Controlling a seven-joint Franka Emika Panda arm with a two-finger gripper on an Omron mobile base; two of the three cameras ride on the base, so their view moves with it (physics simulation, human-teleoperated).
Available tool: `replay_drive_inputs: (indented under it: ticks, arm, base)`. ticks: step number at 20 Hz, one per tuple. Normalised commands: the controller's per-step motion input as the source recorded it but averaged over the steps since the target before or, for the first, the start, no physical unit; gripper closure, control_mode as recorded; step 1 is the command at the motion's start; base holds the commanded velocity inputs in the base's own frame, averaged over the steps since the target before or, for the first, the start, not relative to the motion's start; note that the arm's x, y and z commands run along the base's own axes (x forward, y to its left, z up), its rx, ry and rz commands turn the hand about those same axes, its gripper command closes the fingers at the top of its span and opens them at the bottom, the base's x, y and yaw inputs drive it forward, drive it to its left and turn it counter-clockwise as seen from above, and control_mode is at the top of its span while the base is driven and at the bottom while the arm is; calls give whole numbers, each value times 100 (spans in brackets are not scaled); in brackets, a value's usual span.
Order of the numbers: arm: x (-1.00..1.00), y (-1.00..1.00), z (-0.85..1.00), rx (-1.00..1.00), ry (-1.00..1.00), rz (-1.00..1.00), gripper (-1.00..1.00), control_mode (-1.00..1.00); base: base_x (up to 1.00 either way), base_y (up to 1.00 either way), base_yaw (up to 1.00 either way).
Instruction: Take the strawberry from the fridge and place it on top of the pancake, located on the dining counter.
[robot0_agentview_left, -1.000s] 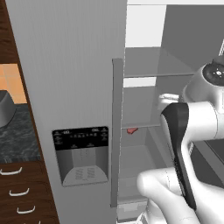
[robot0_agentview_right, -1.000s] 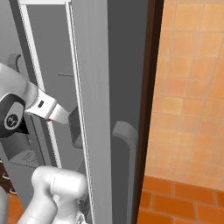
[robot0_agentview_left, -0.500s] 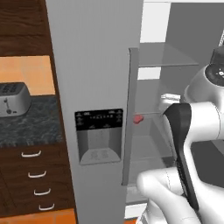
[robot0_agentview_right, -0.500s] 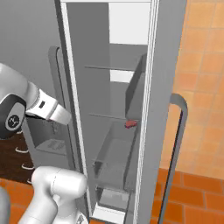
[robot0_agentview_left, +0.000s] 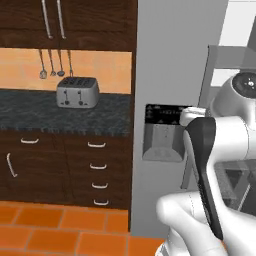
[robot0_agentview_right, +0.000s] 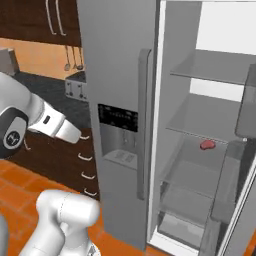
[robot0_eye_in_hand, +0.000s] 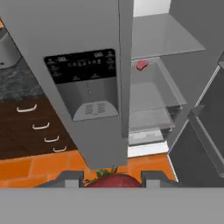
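At the bottom centre of the hand view, the strawberry (robot0_eye_in_hand: 114, 181) is seen clenched in the hand (robot0_eye_in_hand: 113, 178), leaves pointing up the frame. The fridge (robot0_eye_in_hand: 83, 65) is faced straight ahead. Another small red item (robot0_eye_in_hand: 141, 65) lies on an open shelf at upper right. A turn away from the fridge is judged necessary next.

strawberry (robot0_eye_in_hand: 112, 180) between gripper (robot0_eye_in_hand: 112, 178) fingertips, lower half cut off at bottom of hand view. robot arm blocks fridge (robot0_agentview_left: 165, 75) interior in left base view, plus right part of dispenser panel (robot0_agentview_left: 164, 131). small red thing (robot0_agentview_right: 207, 145) on fridge shelf too tiny to identify. toaster (robot0_agentview_right: 76, 88) partly hidden behind fridge door in right base view.
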Motion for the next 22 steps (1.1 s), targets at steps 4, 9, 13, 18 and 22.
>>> replay_drive_inputs:
  ticks: [4, 9, 13, 18, 22]
  arm:
    - [0, 0, 0, 0, 0, 0, 100, 100]
    - [0, 0, 0, 0, 0, 0, 100, 100]
    - [0, 0, 0, 0, 0, 0, 100, 100]
    - [0, 0, 0, 0, 0, 0, 100, 100]
    - [0, 0, 0, 0, 0, 0, 100, 100]
  base:
    - [-55, 70, 59]
    - [-48, 48, 54]
    - [-40, 33, 80]
    - [-45, 15, 94]
    - [-20, 15, 100]
